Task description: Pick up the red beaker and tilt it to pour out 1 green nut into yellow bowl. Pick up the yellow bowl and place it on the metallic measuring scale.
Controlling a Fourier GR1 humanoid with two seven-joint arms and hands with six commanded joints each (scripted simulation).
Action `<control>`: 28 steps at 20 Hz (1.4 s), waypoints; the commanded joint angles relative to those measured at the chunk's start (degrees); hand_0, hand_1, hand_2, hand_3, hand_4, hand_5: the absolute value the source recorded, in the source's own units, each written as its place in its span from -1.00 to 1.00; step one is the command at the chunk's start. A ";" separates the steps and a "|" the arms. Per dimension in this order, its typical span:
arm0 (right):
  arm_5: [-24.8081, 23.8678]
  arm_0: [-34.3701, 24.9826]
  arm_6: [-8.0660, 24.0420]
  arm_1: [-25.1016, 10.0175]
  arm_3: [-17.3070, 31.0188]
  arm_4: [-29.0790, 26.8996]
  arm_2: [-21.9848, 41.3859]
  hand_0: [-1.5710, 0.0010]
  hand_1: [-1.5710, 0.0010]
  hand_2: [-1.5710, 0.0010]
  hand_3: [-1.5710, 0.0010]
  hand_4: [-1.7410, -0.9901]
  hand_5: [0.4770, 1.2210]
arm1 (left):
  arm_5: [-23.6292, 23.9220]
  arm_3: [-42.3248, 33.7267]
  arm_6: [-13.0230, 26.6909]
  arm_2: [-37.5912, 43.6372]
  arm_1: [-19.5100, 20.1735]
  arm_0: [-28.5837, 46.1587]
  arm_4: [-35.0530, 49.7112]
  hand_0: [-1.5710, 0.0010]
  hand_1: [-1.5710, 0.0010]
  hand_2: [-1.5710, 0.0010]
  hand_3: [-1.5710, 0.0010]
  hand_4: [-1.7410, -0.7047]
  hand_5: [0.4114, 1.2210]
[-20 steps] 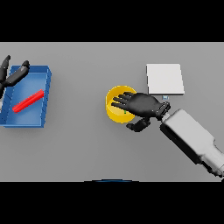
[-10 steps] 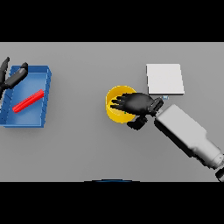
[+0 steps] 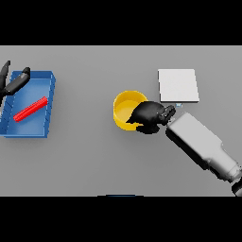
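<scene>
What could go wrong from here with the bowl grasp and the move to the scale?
1. The right hand curls over only the near-right rim of the yellow bowl; a one-sided hold could let it tip or slip on lifting.
2. The metallic scale sits close beyond the hand, so the bowl might clip its edge if carried low.
3. The red beaker lies in the blue tray by the left hand; no green nut is discernible in the bowl.
</scene>
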 commanded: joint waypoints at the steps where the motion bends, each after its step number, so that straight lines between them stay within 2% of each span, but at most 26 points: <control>1: -0.66 -0.04 0.09 0.17 0.23 0.18 0.11 -0.57 -0.54 -0.43 -0.06 -0.66 0.76 | 0.20 -0.34 0.12 -0.08 0.07 0.43 0.05 1.00 1.00 1.00 1.00 0.96 -0.30; 3: -0.99 -0.27 0.14 -0.10 -0.01 0.48 0.65 -0.73 -0.71 -0.52 -0.33 -0.78 0.84 | 0.41 0.42 -0.15 0.17 -0.11 0.55 0.06 1.00 1.00 1.00 1.00 0.96 -0.29; 5: -1.65 -0.49 -0.48 -0.90 0.03 0.67 0.46 -0.82 -0.81 -0.58 -0.51 -0.86 0.90 | -0.39 0.75 -0.28 0.20 0.27 0.00 -0.03 1.00 1.00 1.00 1.00 0.97 -0.30; 7: -2.61 0.19 1.30 -0.55 -0.62 0.78 0.48 -0.89 -0.88 -0.65 -0.57 -0.91 0.94 | -0.65 1.04 -0.44 0.26 -0.09 -0.04 0.26 1.00 1.00 1.00 1.00 0.97 -0.30; 10: -1.86 -0.03 0.92 -0.96 -1.76 -0.69 -0.62 -0.94 -0.94 -0.68 -0.67 -0.95 0.97 | -0.48 0.71 -0.14 0.03 -0.12 0.10 0.15 1.00 1.00 1.00 1.00 0.98 -0.30; 12: -0.90 -0.48 1.73 -1.23 -2.22 -1.65 -1.87 -0.96 -0.96 -0.70 -0.71 -0.97 0.98 | -0.35 0.75 0.55 0.00 -0.11 -0.48 0.02 1.00 1.00 1.00 1.00 0.98 -0.30; 17: 3.25 -0.59 3.90 -4.40 -8.26 -4.44 -5.76 -0.99 -0.99 -0.82 -0.56 -0.99 0.99 | -0.14 -0.02 0.74 -0.25 0.26 0.41 -0.11 1.00 1.00 1.00 1.00 0.96 -0.31; 19: 2.85 -0.33 4.25 -5.88 -9.76 -4.50 -7.40 -0.99 -0.99 -0.82 -0.52 -0.99 1.00 | -0.09 0.41 1.34 -0.67 -0.06 -0.56 -0.75 1.00 1.00 1.00 1.00 0.98 -0.32; 20: 2.37 -0.10 6.25 -6.13 -10.36 -4.16 -8.01 -0.99 -0.99 -0.85 -0.50 -1.00 1.00 | -0.10 0.38 0.74 -0.76 -0.24 -0.22 -0.77 1.00 1.00 1.00 1.00 0.98 -0.32; 22: 2.56 0.46 7.49 -5.91 -12.06 -4.34 -8.37 -1.00 -1.00 -0.91 -0.48 -1.00 1.00 | -0.67 0.02 0.55 0.15 0.88 0.01 0.09 1.00 1.00 1.00 1.00 0.98 -0.32; 25: 2.96 0.05 9.89 -5.77 -13.04 -4.19 -9.79 -0.99 -1.00 -0.94 -0.47 -1.00 1.00 | -0.18 -0.77 0.80 -0.26 0.52 0.01 -0.10 1.00 1.00 1.00 1.00 0.97 -0.30; 26: 2.91 0.35 9.57 -6.92 -13.92 -4.28 -10.36 -0.99 -1.00 -0.93 -0.47 -1.00 1.00 | -0.31 -1.28 1.10 -0.17 0.89 0.08 0.08 1.00 1.00 1.00 1.00 0.97 -0.29; 28: 1.14 0.00 9.61 -7.03 -12.29 -3.42 -10.64 -0.99 -1.00 -0.94 -0.47 -1.00 1.00 | -0.11 -1.32 1.35 -0.03 0.96 0.04 0.15 1.00 1.00 1.00 1.00 0.96 -0.26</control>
